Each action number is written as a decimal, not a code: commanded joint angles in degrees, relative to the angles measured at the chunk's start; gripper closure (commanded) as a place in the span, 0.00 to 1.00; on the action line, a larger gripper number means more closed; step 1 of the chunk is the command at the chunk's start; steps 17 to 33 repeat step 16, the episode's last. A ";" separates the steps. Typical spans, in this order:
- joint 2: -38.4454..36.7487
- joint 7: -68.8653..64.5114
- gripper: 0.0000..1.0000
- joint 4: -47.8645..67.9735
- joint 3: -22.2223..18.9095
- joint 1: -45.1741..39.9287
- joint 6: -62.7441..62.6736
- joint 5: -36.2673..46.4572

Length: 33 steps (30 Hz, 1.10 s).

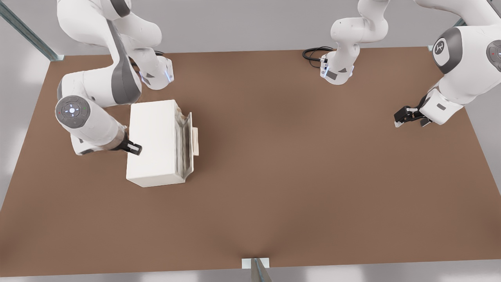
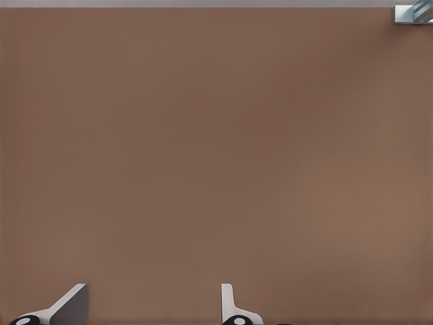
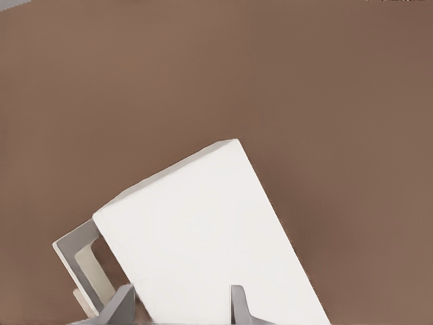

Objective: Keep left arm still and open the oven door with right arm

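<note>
At box's rear top edge: gripper (image 1: 135, 148) spread wide, empty; oven door (image 1: 188, 141) opposite, seemingly ajar.

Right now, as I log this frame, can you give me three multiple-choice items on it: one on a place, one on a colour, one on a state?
1. Where is the gripper?
A. On the door handle
B. At the oven box's top edge, on the side away from the door
C. Out over bare table, far from the oven

2. What colour is the table?
A. Brown
B. Green
C. Black

3. How does the oven door stand?
A. Fully shut
B. Slightly ajar
C. Swung wide open

Key: 1 B, the gripper sits at the oven box edge opposite the door. 2 A, the table is brown. 3 B, the oven door angles off the box, leaving a narrow gap.
</note>
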 commanded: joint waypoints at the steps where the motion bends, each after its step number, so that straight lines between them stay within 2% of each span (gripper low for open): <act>1: -1.03 -37.84 0.00 0.05 -1.51 -0.46 3.86 6.51; 5: -0.33 -38.11 0.00 3.56 -2.48 -0.63 2.28 6.42; 33: -0.51 -37.58 0.00 3.65 -2.39 -2.04 2.10 6.42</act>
